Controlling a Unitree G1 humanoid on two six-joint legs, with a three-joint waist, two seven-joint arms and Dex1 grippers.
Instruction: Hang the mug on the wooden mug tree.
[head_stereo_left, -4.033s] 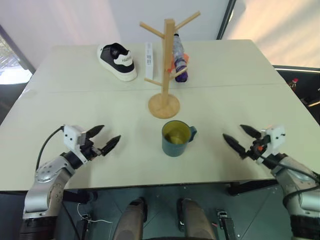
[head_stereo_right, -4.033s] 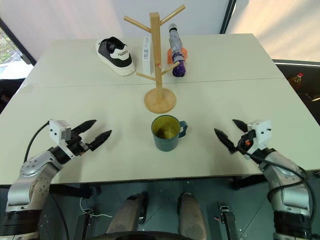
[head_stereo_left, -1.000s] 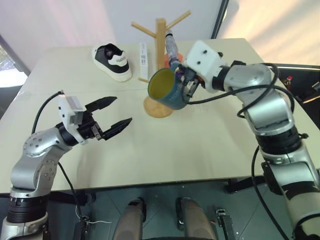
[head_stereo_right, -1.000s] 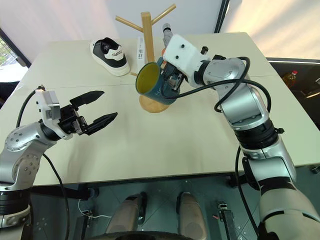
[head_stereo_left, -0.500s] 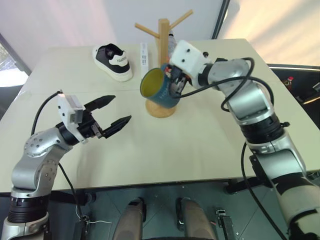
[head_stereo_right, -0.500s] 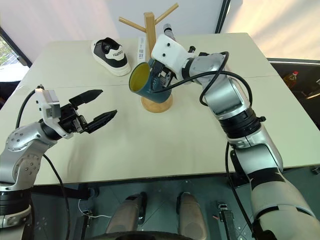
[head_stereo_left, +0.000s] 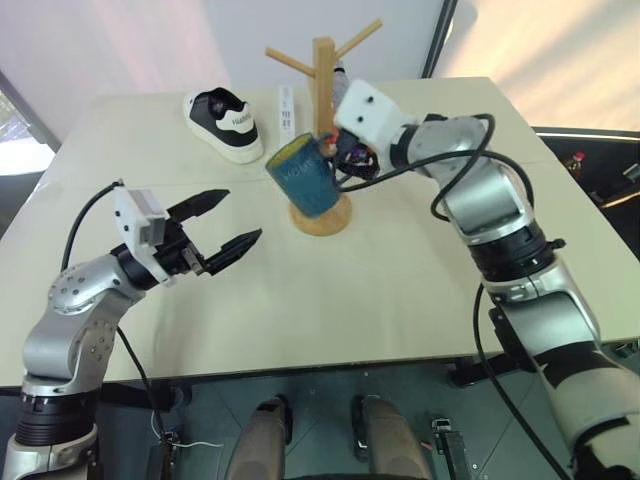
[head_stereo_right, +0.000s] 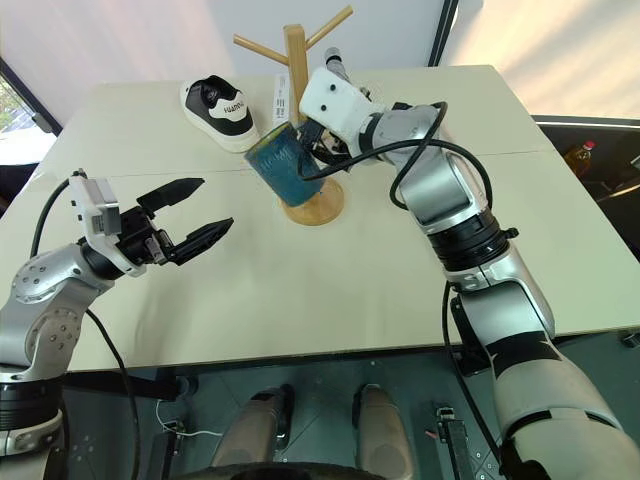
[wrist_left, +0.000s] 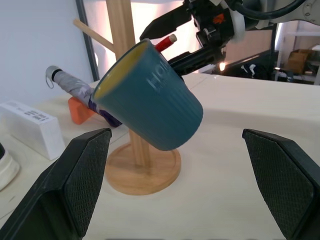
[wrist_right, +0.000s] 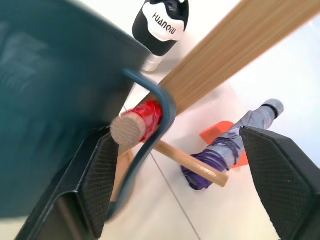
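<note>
A pale cream table (head_stereo_left: 420, 270) is carrying everything, with 1 seam running across it. The wooden mug tree (head_stereo_left: 322, 110) is standing on its round base near the middle. Behind it, 1 black-and-white sneaker (head_stereo_left: 227, 122) is lying toward the robot's left, a white box (head_stereo_left: 287, 110) is sitting just beside the post, and a folded purple umbrella (wrist_left: 82, 95) is lying against an orange object (wrist_left: 79, 110).

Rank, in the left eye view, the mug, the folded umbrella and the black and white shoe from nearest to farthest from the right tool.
1. The mug: right beside the right tool, hanging on a peg of the wooden mug tree.
2. The folded umbrella: just behind the tree, partly hidden.
3. The black and white shoe: farthest, at the table's far left.
</note>
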